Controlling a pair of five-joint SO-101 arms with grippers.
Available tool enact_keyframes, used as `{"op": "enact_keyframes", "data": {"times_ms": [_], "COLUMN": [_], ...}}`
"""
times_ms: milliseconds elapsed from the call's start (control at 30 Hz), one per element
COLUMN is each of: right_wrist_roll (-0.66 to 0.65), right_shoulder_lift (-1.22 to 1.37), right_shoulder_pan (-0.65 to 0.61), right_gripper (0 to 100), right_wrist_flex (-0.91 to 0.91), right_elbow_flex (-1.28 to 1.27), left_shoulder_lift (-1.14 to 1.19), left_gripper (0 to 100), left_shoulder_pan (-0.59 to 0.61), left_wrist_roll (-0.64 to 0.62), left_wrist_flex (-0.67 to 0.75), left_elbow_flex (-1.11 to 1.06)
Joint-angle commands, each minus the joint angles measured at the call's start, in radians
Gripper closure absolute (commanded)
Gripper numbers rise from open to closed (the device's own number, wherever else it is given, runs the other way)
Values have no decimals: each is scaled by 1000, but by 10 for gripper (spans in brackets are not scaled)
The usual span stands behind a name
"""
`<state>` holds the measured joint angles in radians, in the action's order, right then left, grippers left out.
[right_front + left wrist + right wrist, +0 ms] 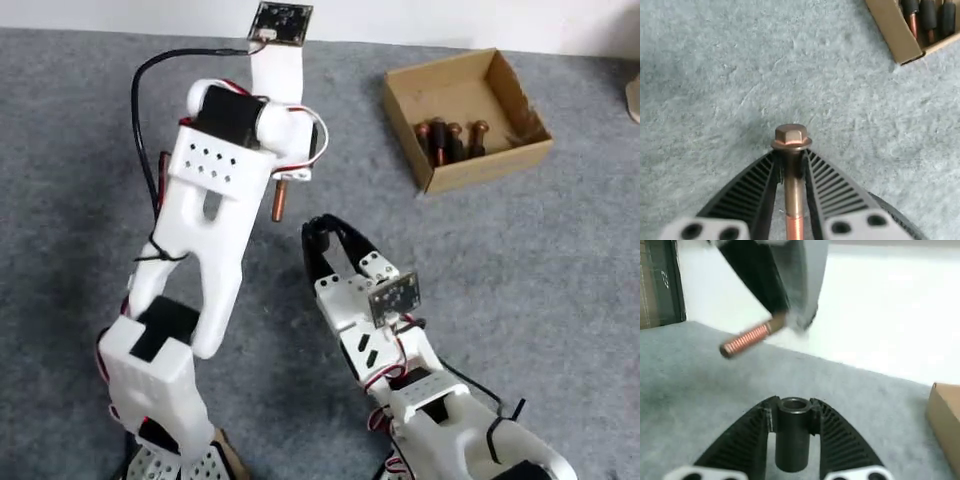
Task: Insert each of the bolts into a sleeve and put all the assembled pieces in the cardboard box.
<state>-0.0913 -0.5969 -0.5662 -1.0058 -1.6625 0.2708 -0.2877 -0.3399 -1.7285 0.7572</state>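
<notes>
Left end effector (791,159) pinching bolt (791,137), arm raised — right end effector (792,412) lower, pinching sleeve (792,440) near bolt's threaded end.

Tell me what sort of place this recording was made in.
Probably a robot-testing bench in a lab, not a working shop: the left arm and right arm stand on a grey felt-like table, with a box holding assembled pieces and a plain white wall behind.
</notes>
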Motion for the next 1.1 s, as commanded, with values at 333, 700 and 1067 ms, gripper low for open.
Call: {"op": "enact_keyframes", "data": {"times_ms": [333,700,1067], "right_wrist_roll": [-18,-20,-15], "right_shoulder_lift": [-16,-16,-16], "right_shoulder_pan": [19,19,19], "right_gripper": [993,993,993], "right_wrist_flex": [-39,-18,62], "right_elbow_flex": [-85,-87,-87], "left_shoulder_lift": [-338,-806,-1075], "left_gripper": [996,995,995], "left_shoulder_pan": [5,-19,-88], "left_wrist_roll": [-28,-101,-106], "left_wrist_flex": [482,1111,1669], "left_elbow_flex": [-484,-1225,-1724]}}
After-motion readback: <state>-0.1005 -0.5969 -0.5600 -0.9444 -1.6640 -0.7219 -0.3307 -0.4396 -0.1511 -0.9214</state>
